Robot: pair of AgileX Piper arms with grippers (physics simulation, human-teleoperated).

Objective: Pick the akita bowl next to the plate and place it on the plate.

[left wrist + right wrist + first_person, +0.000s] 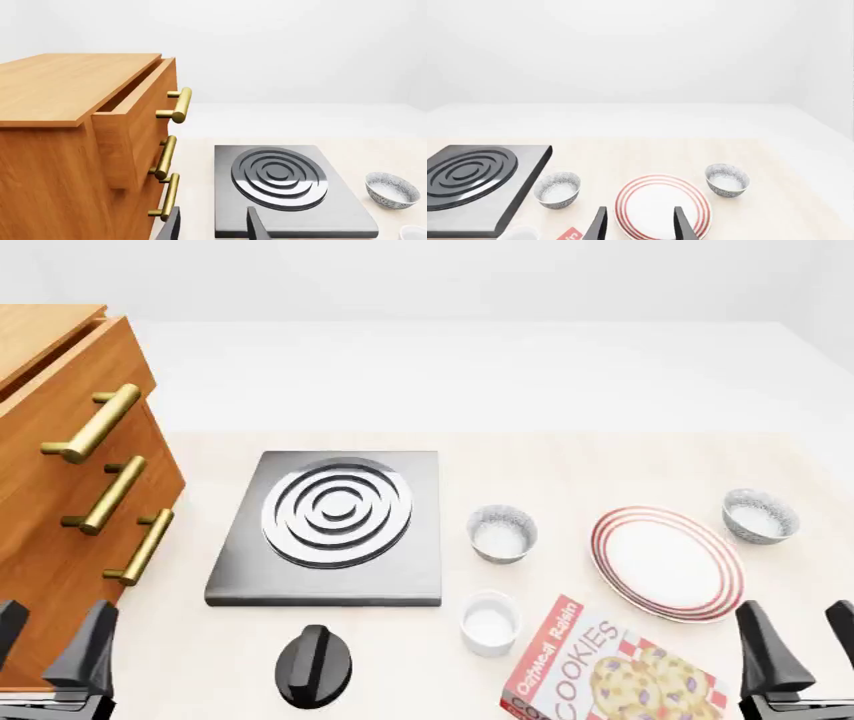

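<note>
The plate (666, 562) (657, 200), white with red rings, lies right of centre on the table. One akita bowl (761, 515) (728, 180) stands almost against the plate's far right rim. An identical bowl (502, 533) (558, 189) (392, 190) stands a small gap off the plate's left side, beside the stove. My right gripper (805, 640) (640, 227) hovers open and empty at the near edge, just right of the plate. My left gripper (51, 635) (213, 227) hangs open and empty at the near left, in front of the cabinet.
A black stove plate (334, 523) lies left of centre, with a black knob (314, 665) in front of it. A small white cup (489, 623) and a cookie box (607, 670) sit near the front. A wooden drawer cabinet (67, 490) stands at the left, its top drawer partly out.
</note>
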